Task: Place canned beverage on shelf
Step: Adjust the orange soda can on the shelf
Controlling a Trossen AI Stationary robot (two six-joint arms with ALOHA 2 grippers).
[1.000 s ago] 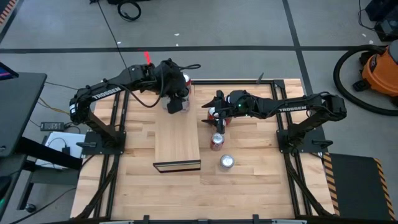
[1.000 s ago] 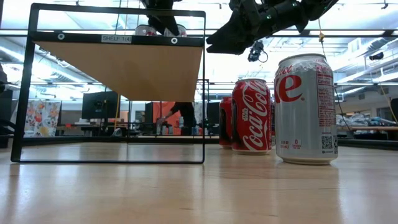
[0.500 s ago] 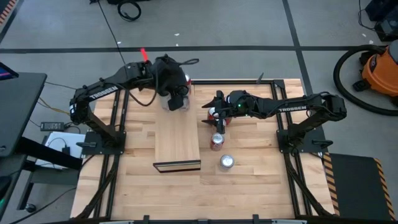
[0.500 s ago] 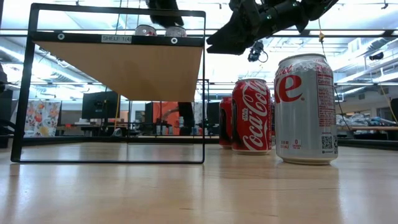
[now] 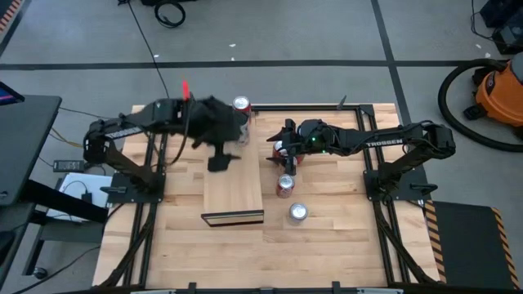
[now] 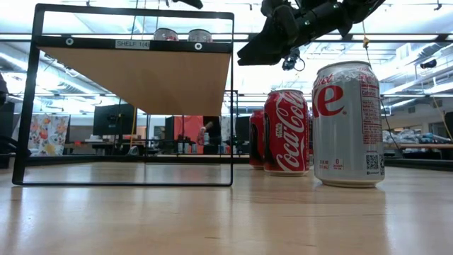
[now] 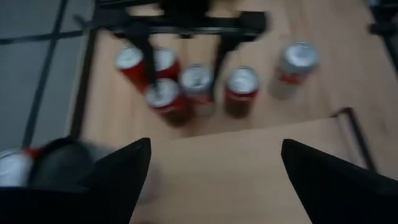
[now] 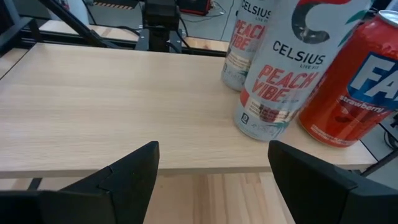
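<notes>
The pale wood shelf [image 5: 233, 184] lies lengthwise mid-table, its dark-edged slot at the near end. A red-topped can [image 5: 242, 105] apparently stands upright at its far end.

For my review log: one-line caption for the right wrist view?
Open right gripper faces the shelf holding two Celsius cans and a red can.

An orange vacuum cleaner [image 5: 502, 91] with a black hose [image 5: 454, 110] stood on the grey floor right of the table. A black cable [image 5: 170, 12] lay coiled on the floor. A flat white object lay left of the table.
</notes>
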